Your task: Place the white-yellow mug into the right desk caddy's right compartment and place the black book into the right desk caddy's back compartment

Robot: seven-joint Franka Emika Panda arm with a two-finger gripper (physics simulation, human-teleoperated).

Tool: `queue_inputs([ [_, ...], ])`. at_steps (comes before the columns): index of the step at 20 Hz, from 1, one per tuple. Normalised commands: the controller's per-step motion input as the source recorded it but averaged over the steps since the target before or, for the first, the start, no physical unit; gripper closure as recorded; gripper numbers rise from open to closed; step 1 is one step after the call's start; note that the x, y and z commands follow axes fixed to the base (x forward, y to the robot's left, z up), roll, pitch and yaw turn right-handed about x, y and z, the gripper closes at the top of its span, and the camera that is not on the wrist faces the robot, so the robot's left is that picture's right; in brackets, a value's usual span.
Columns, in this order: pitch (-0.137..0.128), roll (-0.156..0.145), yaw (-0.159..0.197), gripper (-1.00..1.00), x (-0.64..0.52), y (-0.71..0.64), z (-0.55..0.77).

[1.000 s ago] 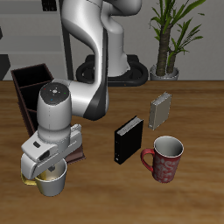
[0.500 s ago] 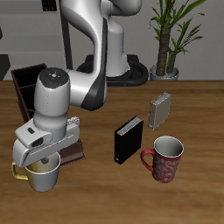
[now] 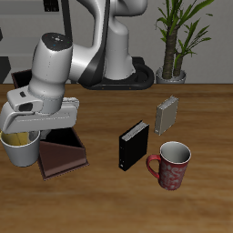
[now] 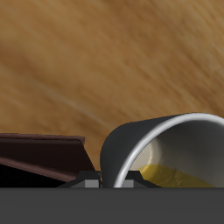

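The arm's wrist housing hides most of the desk caddy (image 3: 64, 160); only its near end shows, and its compartments cannot be made out. The gripper (image 3: 20, 138) fingers are clamped on the rim of the white-yellow mug (image 3: 23, 149), held clear of the table (image 3: 109, 209) just beside the caddy's end. The wrist view cuts off the mug's (image 4: 171, 150) base. The black book (image 3: 133, 146) stands upright at 3 o'clock from the caddy, apart from it, open table between. The red mug (image 3: 172, 166) stands at 4 o'clock from the book.
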Motion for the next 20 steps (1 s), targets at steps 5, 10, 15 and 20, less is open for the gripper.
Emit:
queue_inputs([
  [5,-0.069,-0.053,-0.123,1.0,-0.34,-0.17,0.54],
  [10,-0.065,-0.03,-0.089,1.0,-0.47,0.03,0.51],
  [15,-0.041,-0.028,-0.095,1.0,-0.43,0.05,0.38],
  [20,-0.051,-0.003,-0.017,1.0,-0.44,0.09,0.28],
])
